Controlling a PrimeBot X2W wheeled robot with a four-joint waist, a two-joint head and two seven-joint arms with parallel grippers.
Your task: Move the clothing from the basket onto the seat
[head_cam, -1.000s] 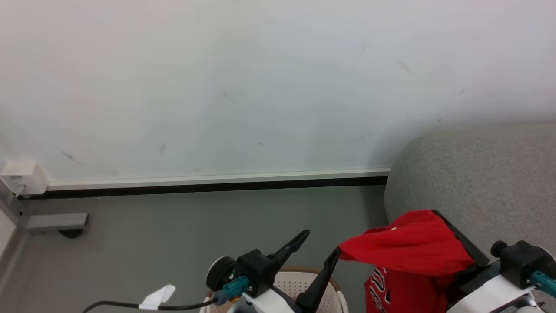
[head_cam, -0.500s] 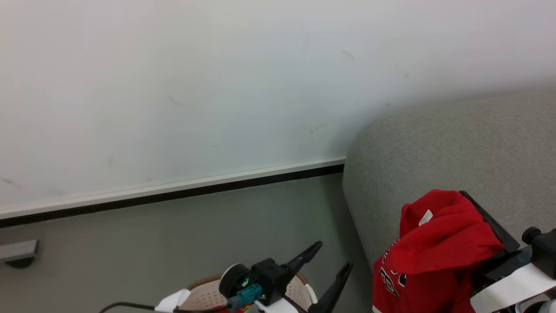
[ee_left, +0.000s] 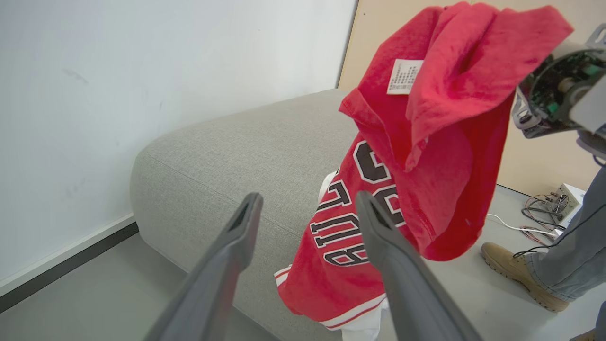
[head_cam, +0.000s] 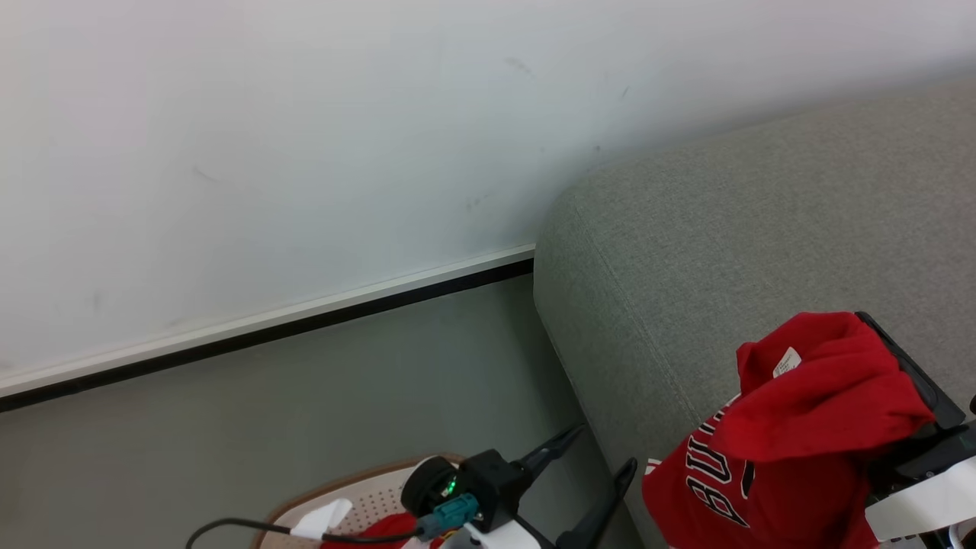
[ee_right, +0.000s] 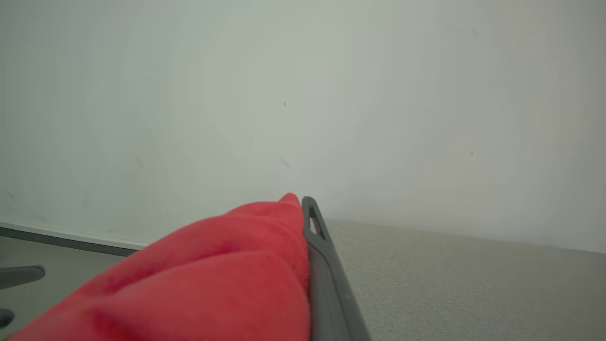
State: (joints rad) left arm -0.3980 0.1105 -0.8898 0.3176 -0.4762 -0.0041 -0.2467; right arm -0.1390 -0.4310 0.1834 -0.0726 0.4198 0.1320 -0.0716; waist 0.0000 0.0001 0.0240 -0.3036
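Observation:
A red garment (head_cam: 801, 427) with white-edged dark lettering hangs from my right gripper (head_cam: 858, 324), which is shut on its bunched top. It dangles beside the grey seat (head_cam: 724, 229), against the front-left corner. The left wrist view shows the garment (ee_left: 416, 142) with its white label, in front of the seat (ee_left: 227, 156). My left gripper (head_cam: 598, 457) is open and holds nothing, its fingers apart to the right of the basket (head_cam: 343, 496). More red clothing (head_cam: 385, 528) lies in the basket. The right wrist view has the garment (ee_right: 213, 279) against one dark finger (ee_right: 324, 270).
A white wall with a dark skirting strip (head_cam: 267, 328) runs behind the grey floor (head_cam: 305, 412). In the left wrist view a person's tan shoe (ee_left: 513, 267) and a jeans leg (ee_left: 568, 255) stand by the seat's far side, near a small box with wires (ee_left: 561, 199).
The head camera has turned right, so the seat takes up more of the view. My right gripper has carried the garment along the seat's corner. The left gripper stays open.

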